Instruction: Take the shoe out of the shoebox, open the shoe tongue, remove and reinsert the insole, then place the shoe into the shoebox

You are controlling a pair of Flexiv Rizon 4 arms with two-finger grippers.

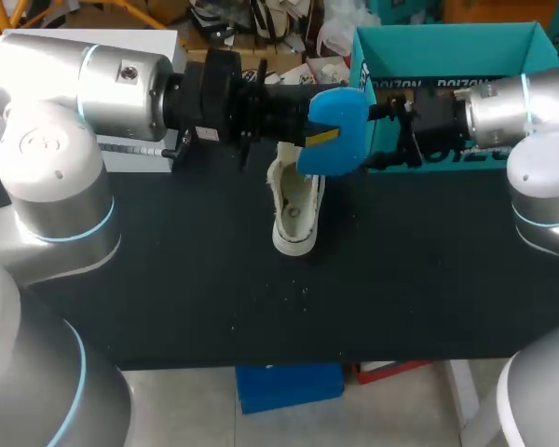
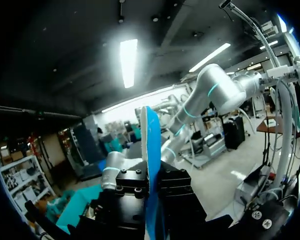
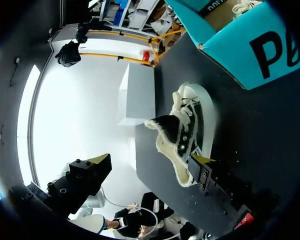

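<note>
A blue insole (image 1: 340, 130) hangs in the air above the table's back middle, with my left gripper (image 1: 319, 130) shut on it. Seen from the left wrist, the insole (image 2: 151, 150) stands edge-on between the fingers of the left gripper (image 2: 151, 187). Under it, a black low-top shoe (image 1: 296, 209) lies on the black table with its tongue pulled open. My right gripper (image 1: 391, 135) stands open just right of the insole. From the right wrist, the shoe (image 3: 185, 130) lies ahead of the open right gripper (image 3: 150, 160), nothing between its fingers. The teal shoebox (image 1: 447, 47) stands at the back right.
A white box (image 1: 158, 47) stands at the back left, also in the right wrist view as a white box (image 3: 140, 95) beyond the shoe. The black table (image 1: 214, 279) spreads bare in front of the shoe. The shoebox (image 3: 240, 45) is close beside the shoe.
</note>
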